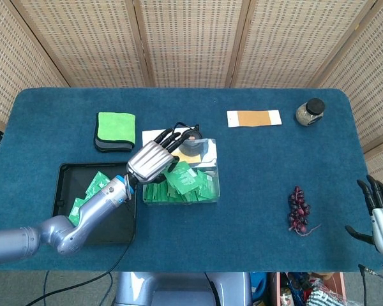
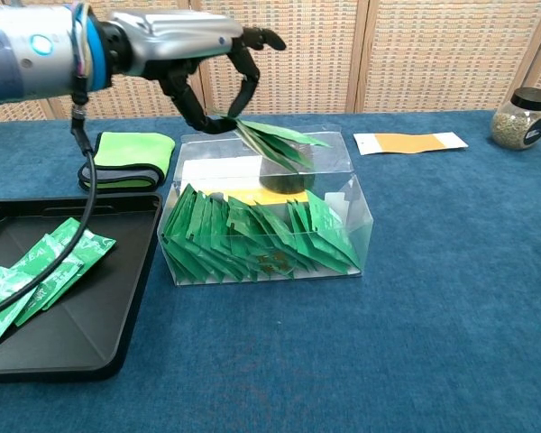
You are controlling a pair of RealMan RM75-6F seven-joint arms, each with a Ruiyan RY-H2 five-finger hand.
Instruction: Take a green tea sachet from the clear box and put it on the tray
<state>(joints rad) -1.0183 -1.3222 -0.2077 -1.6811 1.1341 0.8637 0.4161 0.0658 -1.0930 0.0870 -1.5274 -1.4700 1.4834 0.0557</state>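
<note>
The black tray point(image 2: 117, 298) sits at the far left with several green sachets already lying flat in it. Just right of it, the left hand point(image 2: 203, 54) hangs above the clear box point(image 2: 352, 216), thumb and fingertips point(image 2: 243, 95) pinching the near corner of a green tea sachet point(image 2: 275, 140); it looks as if more than one packet is fanned out in that pinch. The sachet hangs clear of the box rim, over the packed row of sachets inside. Such a packet is probably light, thin and slick, bending easily, so a pinch on one corner may let it swing or slip; a grip nearer the middle of an edge should hold better. Far right, the right hand point(image 1: 382, 213) rests off the table edge, fingers spread, holding nothing. The chest view shows the pinch and the lift height; the head view hides both under the hand, but alone shows the right hand.
</note>
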